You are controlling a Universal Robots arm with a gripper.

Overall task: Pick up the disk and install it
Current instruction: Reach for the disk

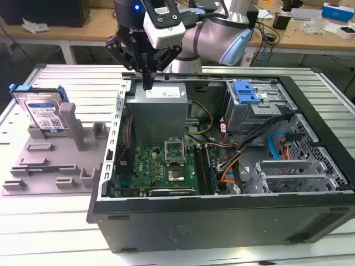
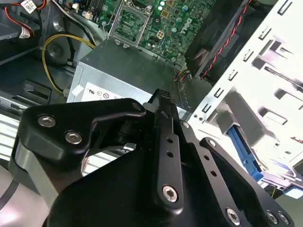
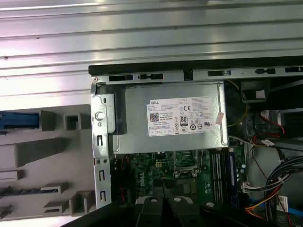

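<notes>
Exterior view.

Item: computer case [image 1: 222, 221], open side up, lying on a slatted counter [image 1: 44, 227].
- Edges: a black wall runs nearest the camera. A perforated metal flange [image 1: 118, 127] stands along the exterior view's left side.
- Contents: a grey power-supply box [image 1: 158, 111] sits in the far left corner, with a green motherboard [image 1: 161, 166] just in front of it. A drive cage with a blue latch [image 1: 244, 92] is at the far right. Cables [image 1: 244, 155] crowd the right half.
- Open room: the space above the motherboard is free, and a strip of bare counter lies in front of the case.

Item: disk [image 1: 43, 111], standing on edge and leaning back a little in a grey fixture [image 1: 50, 160].
- Position: on the counter, beside the case on the exterior view's left, well apart from the pincer.

Item: arm [image 1: 222, 39], reaching in from the far side with its wrist turned downward.
- Pincer [image 1: 147, 83]: it points straight down over the far left edge of the power-supply box, close to the flange. Whether the tips touch the box cannot be told.
- Fingers: drawn together with nothing between them.
- Second wrist view: the ribbed fingertips [image 2: 163, 97] hang above the box's top face.
</notes>
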